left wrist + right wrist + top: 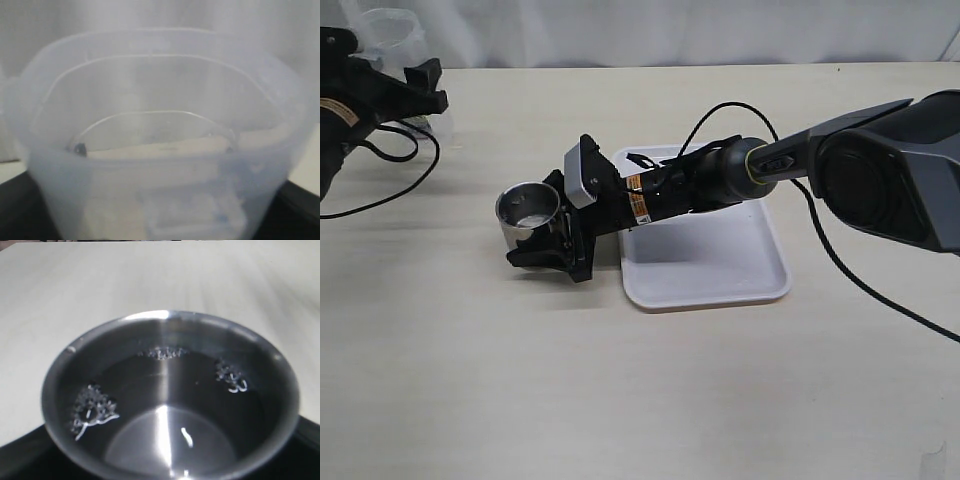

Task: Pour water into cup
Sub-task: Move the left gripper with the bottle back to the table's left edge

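The steel cup (527,208) stands on the table left of the tray, with my right gripper (533,222) shut around it. In the right wrist view the cup (170,340) fills the frame and holds clear water (170,405) with bubble clusters on its surface; my right gripper (165,462) shows only as dark fingers at the lower corners. My left gripper (430,88) holds the clear plastic container (392,30) at the far left back, raised off the table. In the left wrist view the container (155,100) fills the frame, blurred; my left gripper (160,215) is mostly hidden behind it.
A white tray (720,270) lies right of the cup, under the right arm. Black cables (380,150) run over the table near the left arm and over the tray's far side (720,110). A white curtain backs the table.
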Controlling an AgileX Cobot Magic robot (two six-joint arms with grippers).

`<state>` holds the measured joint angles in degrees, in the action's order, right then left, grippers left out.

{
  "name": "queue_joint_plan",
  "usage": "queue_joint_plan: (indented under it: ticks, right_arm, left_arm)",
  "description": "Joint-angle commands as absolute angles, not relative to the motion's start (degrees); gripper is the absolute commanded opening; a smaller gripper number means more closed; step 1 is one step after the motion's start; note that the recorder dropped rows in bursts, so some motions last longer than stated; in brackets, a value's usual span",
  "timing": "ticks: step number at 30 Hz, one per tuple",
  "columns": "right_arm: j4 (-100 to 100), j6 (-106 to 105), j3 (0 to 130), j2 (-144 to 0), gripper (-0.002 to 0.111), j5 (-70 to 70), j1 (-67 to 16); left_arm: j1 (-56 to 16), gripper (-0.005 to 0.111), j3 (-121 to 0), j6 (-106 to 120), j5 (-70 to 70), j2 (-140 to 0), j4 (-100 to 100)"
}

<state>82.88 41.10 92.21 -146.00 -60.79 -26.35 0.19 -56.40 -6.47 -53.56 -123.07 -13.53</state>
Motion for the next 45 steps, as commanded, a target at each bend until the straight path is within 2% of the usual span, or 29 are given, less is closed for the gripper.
queue_joint_plan:
  ticks: [1,25,27,30,35,37,39,45]
  right_arm:
    - [82.3,41.15,92.27,-145.9,0.004,-61.59,-26.09]
    - [82.3,41.25,92.27,-145.9,0.004,-61.59,-26.09]
    - [82.3,41.25,92.27,-145.9,0.004,-61.59,-26.09]
    - [82.3,41.25,92.27,-145.9,0.004,-61.59,-26.09]
    - [82.3,41.25,92.27,-145.9,0.004,-61.59,-26.09]
    - [82.3,41.25,92.27,-145.9,0.004,-61.59,-26.09]
    - [82.3,41.25,92.27,-145.9,0.004,-61.59,-26.09]
    - [82.3,41.25,92.27,-145.9,0.004,-61.59,-26.09]
  left_arm:
    - [0.31,0.0,-56.78,-5.79,-55.66,-123.03,-14.49]
    - [0.21,0.001,-56.78,-6.02,-59.06,-127.66,-15.86]
    - [0.21,0.005,-56.78,-6.02,-59.06,-127.66,-15.86]
    - [0.21,0.022,-56.78,-6.02,-59.22,-127.66,-15.86]
    - [0.21,0.067,-56.78,-5.75,-59.22,-127.66,-15.86]
    - [0.21,0.079,-56.78,-5.64,-59.45,-127.66,-15.86]
    - [0.21,0.086,-56.78,-5.64,-59.45,-127.66,-15.86]
    - [0.21,0.087,-56.78,-5.64,-59.04,-127.66,-15.86]
